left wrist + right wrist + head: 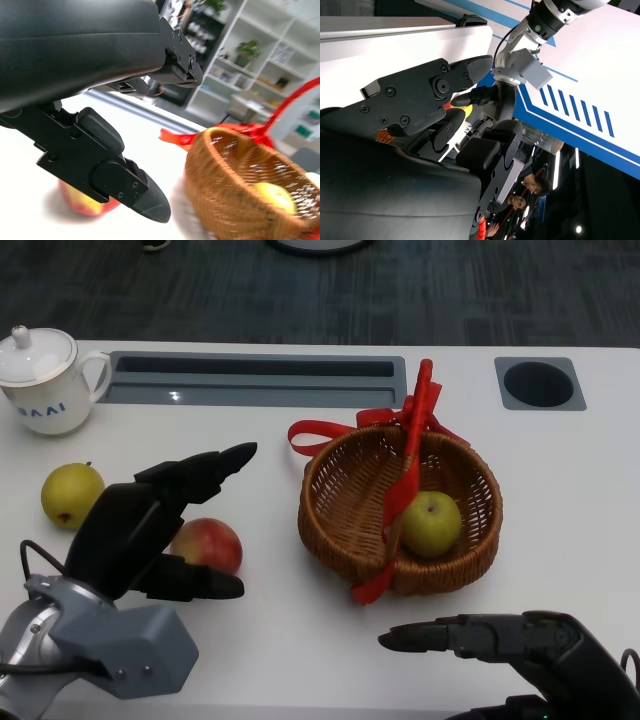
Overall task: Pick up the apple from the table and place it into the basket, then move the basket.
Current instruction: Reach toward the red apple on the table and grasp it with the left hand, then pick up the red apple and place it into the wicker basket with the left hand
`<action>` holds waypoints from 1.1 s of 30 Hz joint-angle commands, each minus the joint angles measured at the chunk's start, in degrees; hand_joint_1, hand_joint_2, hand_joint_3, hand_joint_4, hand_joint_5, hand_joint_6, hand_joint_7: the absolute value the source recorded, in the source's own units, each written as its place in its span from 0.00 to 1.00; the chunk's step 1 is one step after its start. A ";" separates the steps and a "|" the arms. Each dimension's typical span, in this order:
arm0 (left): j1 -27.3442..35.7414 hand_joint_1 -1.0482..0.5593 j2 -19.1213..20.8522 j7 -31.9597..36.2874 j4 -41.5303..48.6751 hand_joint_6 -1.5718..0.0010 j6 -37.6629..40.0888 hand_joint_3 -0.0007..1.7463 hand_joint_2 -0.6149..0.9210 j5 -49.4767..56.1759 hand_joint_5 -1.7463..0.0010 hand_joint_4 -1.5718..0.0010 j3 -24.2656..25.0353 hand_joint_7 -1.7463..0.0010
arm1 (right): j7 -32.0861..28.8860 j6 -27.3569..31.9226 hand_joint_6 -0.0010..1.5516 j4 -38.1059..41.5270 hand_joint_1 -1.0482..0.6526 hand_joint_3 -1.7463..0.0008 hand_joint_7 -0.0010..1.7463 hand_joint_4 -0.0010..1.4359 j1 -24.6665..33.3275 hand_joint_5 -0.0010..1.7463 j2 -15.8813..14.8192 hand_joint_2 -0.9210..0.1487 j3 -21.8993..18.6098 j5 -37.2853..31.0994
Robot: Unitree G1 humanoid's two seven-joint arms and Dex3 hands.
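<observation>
left hand (160, 525) hangs over the red apple (207, 545), fingers spread wide around it with nothing held, the apple on the table well left of the basket (330, 525). right hand (500, 637) sits just in front of the basket, empty, fingers stretched out. risks as i see them: a glancing close rolls the apple off, or the drop snags the red ribbon handle (408, 460) or bumps the green apple (431, 523) inside the basket.

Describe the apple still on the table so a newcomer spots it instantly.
Start at the wicker basket with the red ribbon handle, then look to its left across the bare white table. The red apple sits there between the spread fingers of the left hand; its neighbours, in the basket and further left, are yellow-green.
</observation>
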 commanded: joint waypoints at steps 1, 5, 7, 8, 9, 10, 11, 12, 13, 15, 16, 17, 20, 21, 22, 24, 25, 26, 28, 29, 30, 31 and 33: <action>-2.94 0.19 1.35 3.84 6.03 0.75 -0.04 0.00 0.83 0.78 0.98 0.71 -2.01 0.99 | -0.19 1.01 0.51 -1.58 0.40 1.00 0.00 0.59 0.62 0.00 -0.97 0.12 -0.05 0.78; -5.41 0.17 1.50 5.68 12.07 0.75 -0.08 0.00 0.84 0.71 0.99 0.71 -4.30 0.99 | -0.05 1.23 0.51 -1.97 0.40 1.00 0.00 0.59 0.80 0.00 -0.99 0.12 -0.02 1.13; -6.25 0.17 1.44 6.35 14.26 0.75 0.30 0.00 0.84 0.67 0.99 0.71 -5.36 0.99 | 0.14 1.16 0.51 -2.03 0.41 1.00 0.00 0.59 0.82 0.00 -1.03 0.12 0.03 1.38; -6.61 0.17 1.35 6.59 15.20 0.75 0.58 0.00 0.84 0.60 0.99 0.71 -5.83 0.99 | 0.20 1.09 0.51 -2.03 0.41 1.00 0.00 0.59 0.81 0.00 -1.06 0.12 0.03 1.41; -6.97 0.18 1.24 6.74 16.07 0.75 0.91 0.00 0.84 0.50 0.99 0.71 -6.26 0.99 | 0.22 1.02 0.51 -2.04 0.41 1.00 0.00 0.59 0.80 0.00 -1.07 0.12 0.02 1.42; -7.32 0.18 1.11 6.79 16.89 0.75 1.29 0.00 0.84 0.38 0.99 0.71 -6.65 0.99 | 0.21 0.97 0.51 -2.07 0.41 1.00 0.00 0.59 0.81 0.00 -1.08 0.12 0.01 1.40; -7.64 0.18 0.96 6.78 17.62 0.75 1.70 0.00 0.84 0.25 0.99 0.71 -7.00 0.99 | 0.21 1.01 0.51 -2.12 0.41 1.00 0.00 0.59 0.83 0.00 -1.08 0.12 0.01 1.43; -7.94 0.18 0.82 6.80 18.28 0.75 2.07 0.00 0.84 0.14 0.99 0.71 -7.34 0.99 | 0.22 1.08 0.51 -2.18 0.41 1.00 0.00 0.59 0.86 0.00 -1.07 0.12 0.02 1.50; -8.23 0.19 0.68 6.94 18.89 0.75 2.38 0.00 0.84 0.09 0.99 0.71 -7.68 1.00 | 0.23 1.16 0.51 -2.23 0.41 1.00 0.00 0.59 0.87 0.00 -1.05 0.12 0.03 1.58; -8.80 0.19 0.33 7.42 20.04 0.74 2.84 0.00 0.84 0.11 0.99 0.70 -8.35 0.99 | 0.22 1.24 0.51 -2.33 0.41 1.00 0.00 0.59 0.92 0.00 -1.04 0.12 0.03 1.68; -9.09 0.19 0.12 7.58 20.58 0.74 3.03 0.00 0.84 0.06 0.99 0.70 -8.64 0.99 | 0.18 1.23 0.51 -2.40 0.41 1.00 0.00 0.59 0.98 0.00 -1.04 0.12 0.01 1.65; -9.35 0.19 -0.13 7.57 21.09 0.74 3.18 0.00 0.84 -0.08 0.99 0.70 -8.86 0.99 | 0.14 1.20 0.51 -2.47 0.40 1.00 0.00 0.59 1.07 0.00 -1.05 0.12 -0.01 1.60; -9.96 0.19 -0.94 6.91 22.37 0.74 3.72 0.00 0.84 -0.89 0.99 0.69 -9.18 0.99 | 0.05 1.04 0.51 -2.65 0.40 1.00 0.00 0.60 1.36 0.00 -1.08 0.11 -0.03 1.44; -10.17 0.19 -1.22 6.60 22.76 0.74 4.08 0.00 0.84 -1.13 0.99 0.69 -9.22 1.00 | 0.04 1.01 0.51 -2.68 0.40 1.00 0.00 0.60 1.43 0.00 -1.09 0.11 -0.04 1.43; -10.43 0.20 -1.49 6.31 23.16 0.74 4.56 0.00 0.84 -1.32 0.99 0.69 -9.27 1.00 | 0.04 0.99 0.51 -2.69 0.40 1.00 0.00 0.60 1.49 0.00 -1.08 0.11 -0.05 1.45; -10.94 0.20 -1.88 6.09 23.79 0.74 5.46 0.00 0.84 -1.49 1.00 0.70 -9.46 1.00 | 0.01 1.06 0.51 -2.75 0.40 1.00 0.00 0.60 1.63 0.00 -1.04 0.11 -0.06 1.53; -11.18 0.21 -2.02 6.10 24.07 0.75 5.82 0.00 0.84 -1.55 1.00 0.70 -9.60 1.00 | -0.02 1.13 0.52 -2.81 0.40 1.00 0.00 0.60 1.73 0.00 -1.02 0.11 -0.06 1.58; -11.39 0.21 -2.14 6.15 24.30 0.75 6.10 0.00 0.84 -1.64 1.00 0.70 -9.75 1.00 | -0.04 1.18 0.52 -2.89 0.40 1.00 0.00 0.60 1.83 0.00 -1.00 0.11 -0.06 1.62; -11.74 0.21 -2.39 6.24 24.73 0.75 6.45 0.00 0.84 -1.96 1.00 0.70 -9.94 1.00 | -0.10 1.20 0.52 -3.08 0.40 1.00 0.00 0.60 2.08 0.00 -0.93 0.11 -0.04 1.70; -11.90 0.22 -2.54 6.18 24.94 0.75 6.60 0.00 0.84 -2.19 1.00 0.70 -9.95 1.00 | -0.13 1.21 0.52 -3.20 0.40 1.00 0.00 0.60 2.24 0.00 -0.89 0.11 0.00 1.71; -12.07 0.22 -2.73 5.99 25.17 0.75 6.80 0.00 0.84 -2.49 1.00 0.70 -9.90 1.00 | -0.17 1.24 0.52 -3.36 0.40 1.00 0.00 0.60 2.41 0.00 -0.85 0.11 0.05 1.71; -12.25 0.22 -2.94 5.70 25.41 0.75 7.08 0.00 0.84 -2.78 1.00 0.70 -9.85 1.00 | -0.18 1.25 0.52 -3.48 0.40 1.00 0.00 0.61 2.54 0.00 -0.81 0.11 0.09 1.75; -12.59 0.23 -3.33 5.04 25.87 0.75 7.85 0.00 0.84 -3.17 1.00 0.70 -9.83 1.00 | -0.16 1.19 0.52 -3.54 0.40 1.00 0.00 0.61 2.71 0.00 -0.70 0.11 0.15 1.90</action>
